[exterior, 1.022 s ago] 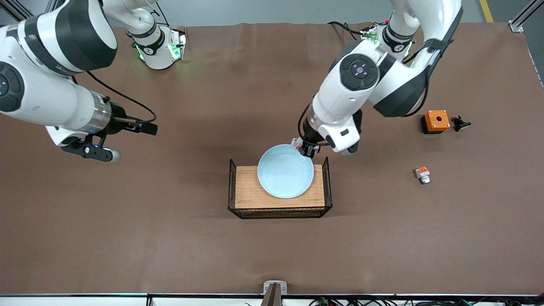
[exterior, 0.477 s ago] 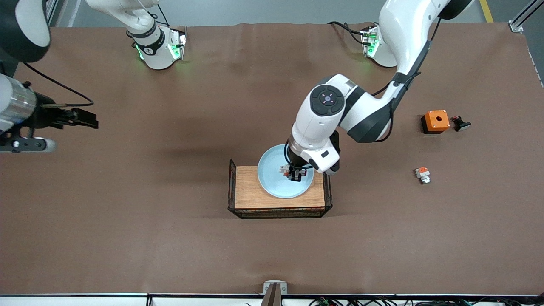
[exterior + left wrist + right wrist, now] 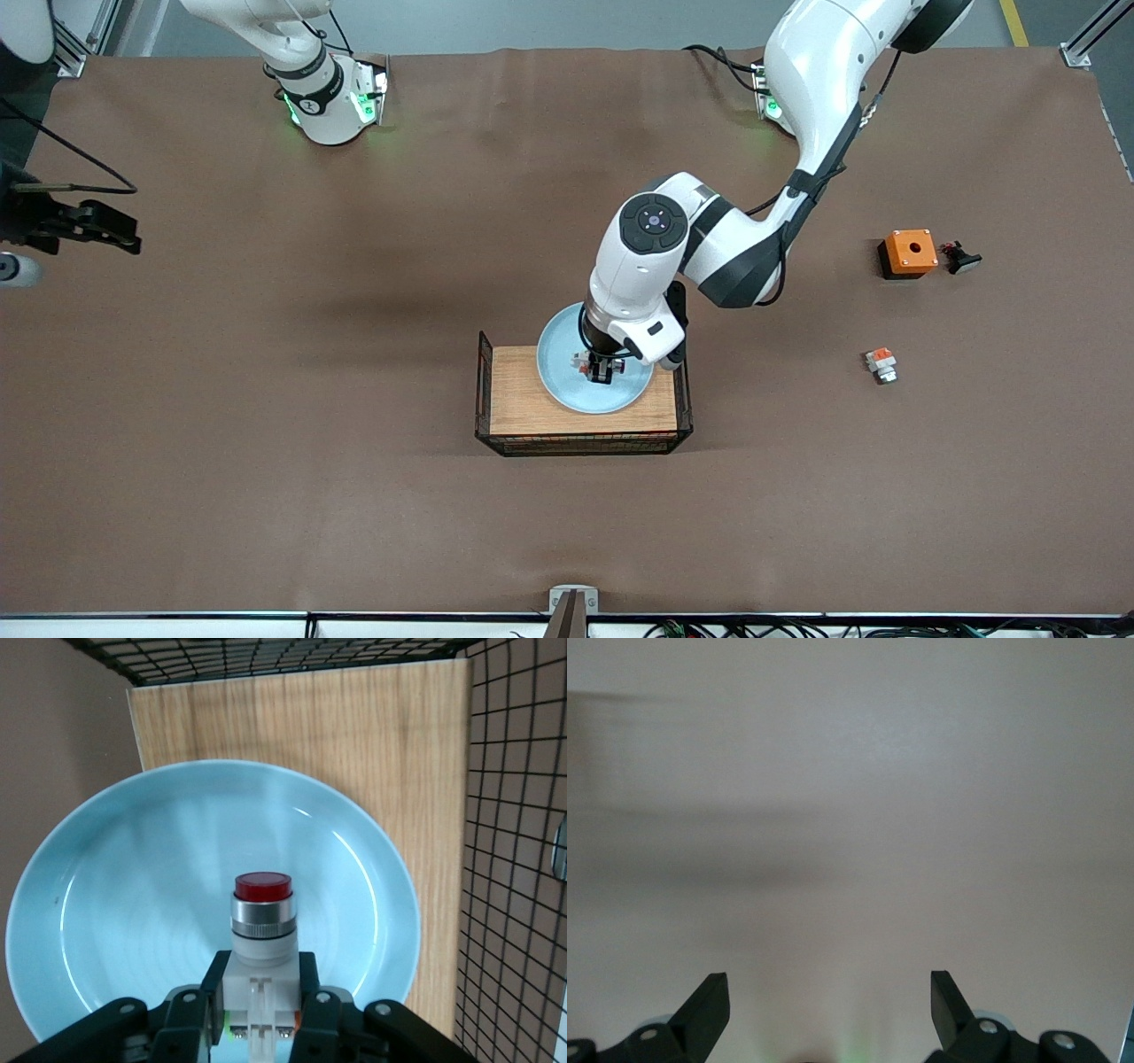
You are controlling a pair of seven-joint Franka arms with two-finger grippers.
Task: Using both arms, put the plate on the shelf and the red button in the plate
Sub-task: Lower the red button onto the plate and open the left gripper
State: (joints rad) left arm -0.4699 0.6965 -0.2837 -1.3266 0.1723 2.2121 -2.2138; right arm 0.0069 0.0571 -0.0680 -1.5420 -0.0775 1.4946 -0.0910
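- Nearest the camera sits the wire rack with its wooden board point(image 3: 518, 390), out in the middle of the counter point(image 3: 354, 496), well clear of every edge.
- On that board lies the plate point(image 3: 567, 394), flat and glossy; I'd judge it stiff, breakable and slick, best taken by its raised rim.
- Over the plate's middle hangs the left claw point(image 3: 601, 372), clamped tight on the red button point(image 3: 262, 912): its fingers pinch the white body, red cap pointing out over the pale blue dish.
- That button looks light, hard and small, so a squeeze on the squared white body, not the round cap, seems the safest hold. Whether it touches the plate, I cannot tell.
- Toward the left arm's end: a small orange-and-white piece point(image 3: 881, 363), then an orange box point(image 3: 907, 252) with a black button point(image 3: 960, 258) beside it.
- The right claw point(image 3: 830, 1003) waits by the counter's edge at the right arm's end, spread wide, holding nothing.
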